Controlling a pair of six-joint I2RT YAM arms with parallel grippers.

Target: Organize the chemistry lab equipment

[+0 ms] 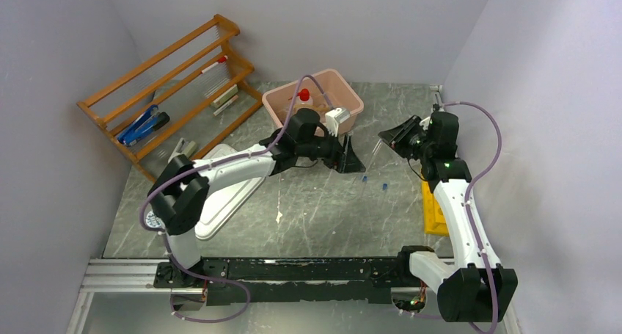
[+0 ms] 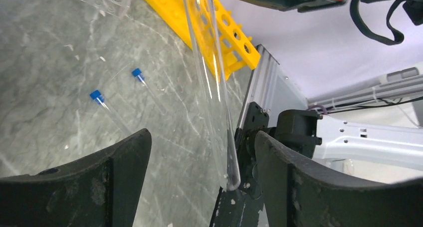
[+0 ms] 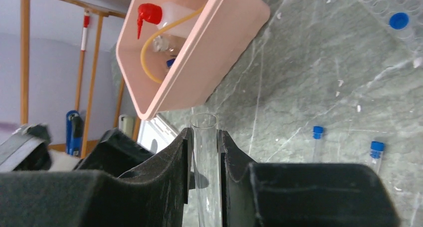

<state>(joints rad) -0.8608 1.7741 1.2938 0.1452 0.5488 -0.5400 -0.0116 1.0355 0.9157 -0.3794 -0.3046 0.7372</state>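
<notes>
Mid-desk, a little toward the far edge, both grippers meet above the grey marbled top

Right gripper (image 3: 204, 135): pinched narrow on a clear test tube (image 3: 205, 157). Tube's open mouth stands just past the foam pads (image 3: 182, 157); no cap on it. Tube is held slanted, off the desk, rounded end toward the left gripper (image 2: 202, 137)

Left gripper: spread wide, one jaw on each side of the tube's rounded end. Tube sits close to one finger (image 2: 279, 177); contact cannot be told. Nothing gripped

Blue-capped tubes (image 2: 96, 95): two, lying flat on the desk below the grippers, near each other but apart

Yellow tube rack (image 2: 239, 42): flat at the right edge of the desk, beside the right arm. Clear perforated tray (image 3: 379, 2) just beside it, a blue cap sitting in one well

Pink tub (image 3: 214, 42): centre of the far edge, open. Inside it a white red-capped squeeze bottle (image 3: 169, 15) and a loop of tan rubber tubing (image 3: 149, 42); other contents too hidden to name

White lid (image 1: 220, 194): flat on the left part of the desk, partly under the left arm

Orange wooden shelf rack (image 1: 224, 27): far-left corner, tilted against the wall, a few items on its rails
</notes>
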